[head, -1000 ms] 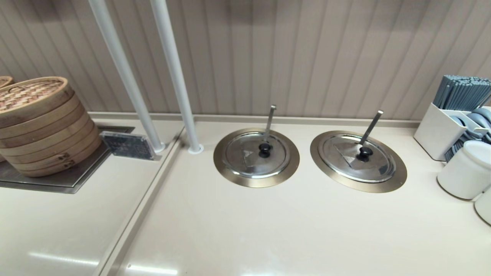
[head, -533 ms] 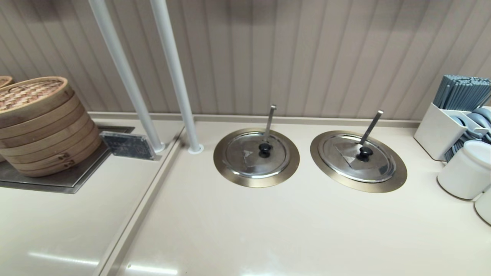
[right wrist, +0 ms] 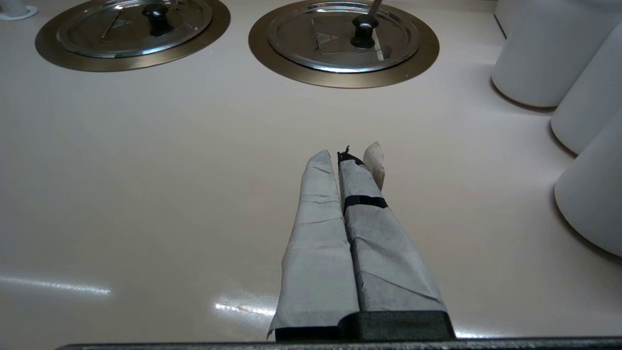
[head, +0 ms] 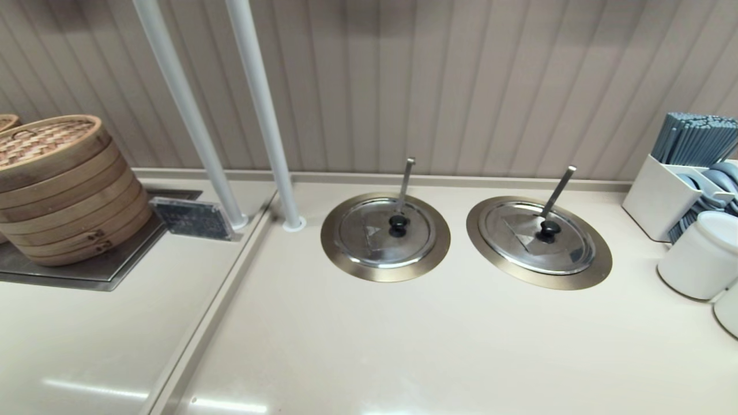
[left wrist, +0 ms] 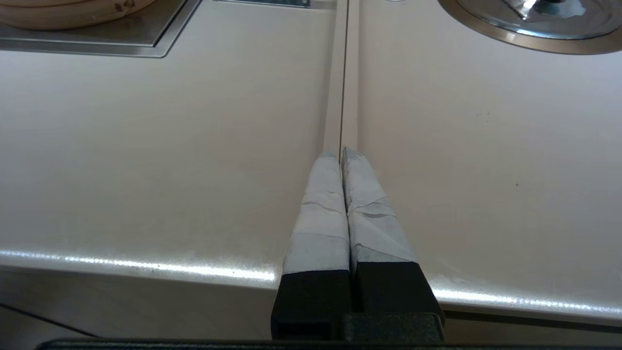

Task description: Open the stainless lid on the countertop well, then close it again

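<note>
The stainless lid (head: 539, 237) (right wrist: 342, 36) with its black knob (head: 548, 229) sits flat over the right-hand countertop well, whose bronze-grey flange (head: 597, 271) rings it; the well's hole is hidden. A slanted ladle rod (head: 558, 190) rises behind the knob. No gripper shows in the head view. My right gripper (right wrist: 335, 155) is shut and empty, low over the counter near its front edge, well short of that lid. Over the counter seam near the front edge, my left gripper (left wrist: 341, 151) is shut and empty.
A twin lid (head: 385, 233) with a near-vertical rod covers the left well. White canisters (head: 697, 256) and a chopstick holder (head: 663, 196) crowd the right. A bamboo steamer stack (head: 60, 190) stands far left. Two white poles (head: 265, 121) rise behind.
</note>
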